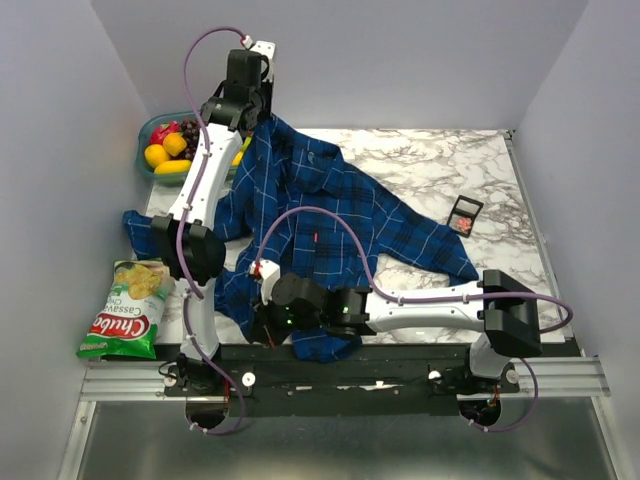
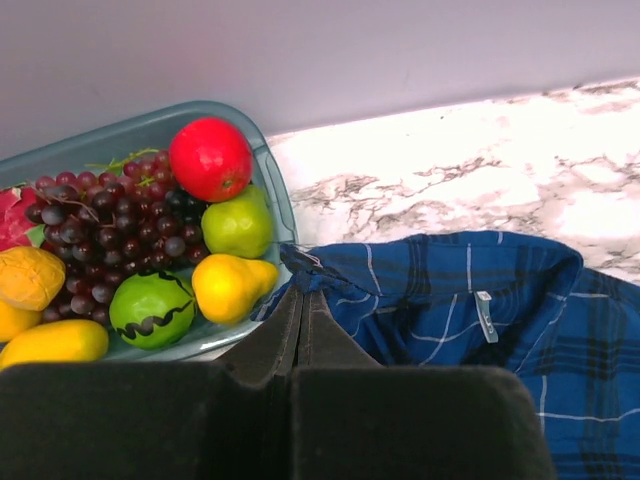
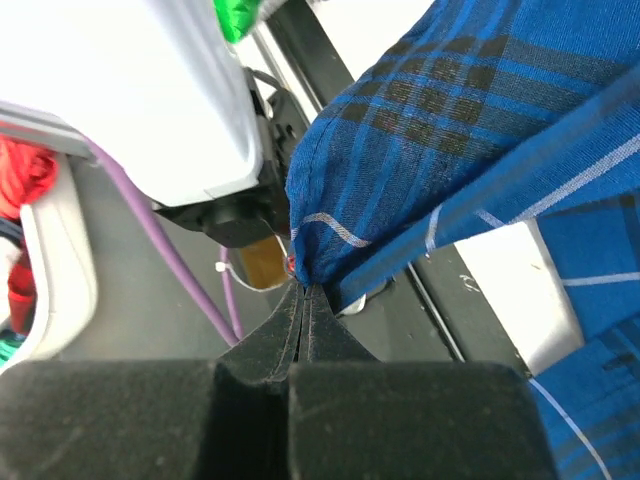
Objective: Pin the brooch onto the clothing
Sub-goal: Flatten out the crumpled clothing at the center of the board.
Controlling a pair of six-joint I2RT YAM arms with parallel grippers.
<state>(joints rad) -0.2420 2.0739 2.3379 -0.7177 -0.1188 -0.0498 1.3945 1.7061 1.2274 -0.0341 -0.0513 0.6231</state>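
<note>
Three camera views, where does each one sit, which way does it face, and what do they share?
Top external: high behind the robot, looking down on the table; left arm and right arm show.
Left wrist: faces the far wall, fruit tray and shirt; its left gripper pinches the shirt.
Right wrist: faces the near rail; its right gripper pinches the shirt's edge.
Shared: the shirt, in all three.

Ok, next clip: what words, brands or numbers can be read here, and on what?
"Chuba": white letters on the red band of the snack bag, top view; the last letters are unclear.
"Cassava": smaller print above it on the same bag, only partly legible.
Pale tab sewn on the shirt, left wrist view: too small to read.
No other text can be made out.
</note>
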